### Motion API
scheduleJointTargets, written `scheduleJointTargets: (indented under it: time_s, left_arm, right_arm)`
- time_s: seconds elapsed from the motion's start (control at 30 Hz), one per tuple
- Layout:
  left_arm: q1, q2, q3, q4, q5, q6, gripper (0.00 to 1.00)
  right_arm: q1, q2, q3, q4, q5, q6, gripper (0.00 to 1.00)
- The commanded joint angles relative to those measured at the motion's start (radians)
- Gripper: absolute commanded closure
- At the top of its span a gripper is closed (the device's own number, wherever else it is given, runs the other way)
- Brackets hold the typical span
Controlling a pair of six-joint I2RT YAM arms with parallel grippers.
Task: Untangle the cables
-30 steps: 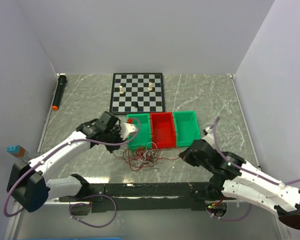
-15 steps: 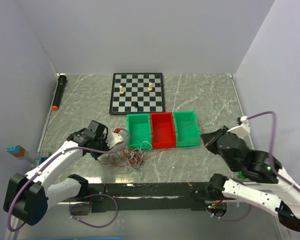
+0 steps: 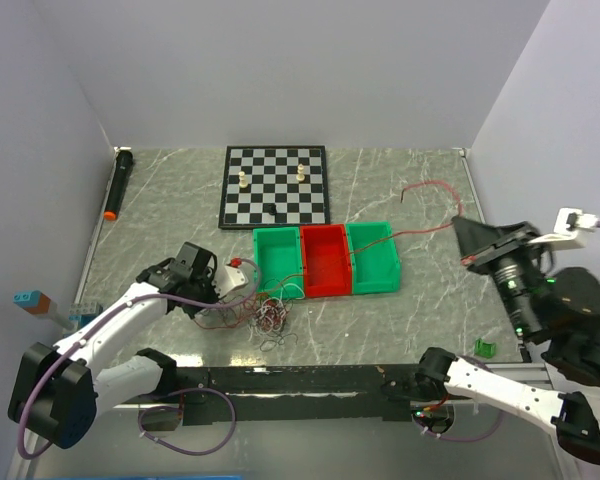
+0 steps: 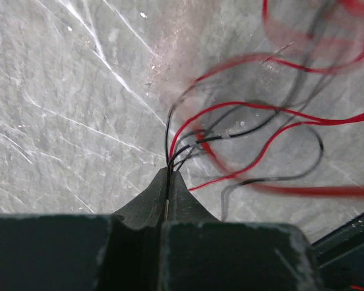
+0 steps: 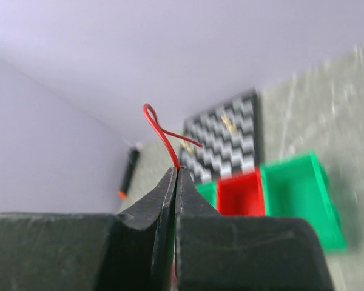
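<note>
My left pincer (image 4: 168, 174) clamps several red and black cables (image 3: 270, 316) beside their tangle on the bench (image 3: 170, 220). My raised right pincer (image 5: 177, 171) pinches one red strand (image 5: 165, 142) near its end. They look featherlight, limp and springy, best gripped singly near the ends.

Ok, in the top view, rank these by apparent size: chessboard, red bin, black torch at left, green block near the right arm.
1. chessboard
2. red bin
3. black torch, long but thin
4. green block, smallest by far
</note>
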Motion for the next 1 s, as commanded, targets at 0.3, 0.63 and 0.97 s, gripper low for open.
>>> scheduleJointTargets:
  time_s: [0.3,0.63,0.97]
  left_arm:
    - [0.004,-0.036,0.013,0.019,-0.047,0.007,0.99]
    - [0.004,-0.066,0.157,-0.056,0.047,-0.047,0.94]
    - [0.006,-0.083,0.174,-0.078,0.079,-0.059,0.91]
  right_arm:
    - [0.004,0.103,0.147,0.473,-0.030,-0.433,1.00]
    - [0.004,0.234,0.248,0.621,-0.047,-0.588,1.00]
    - [0.004,0.361,0.331,0.871,-0.013,-0.887,1.00]
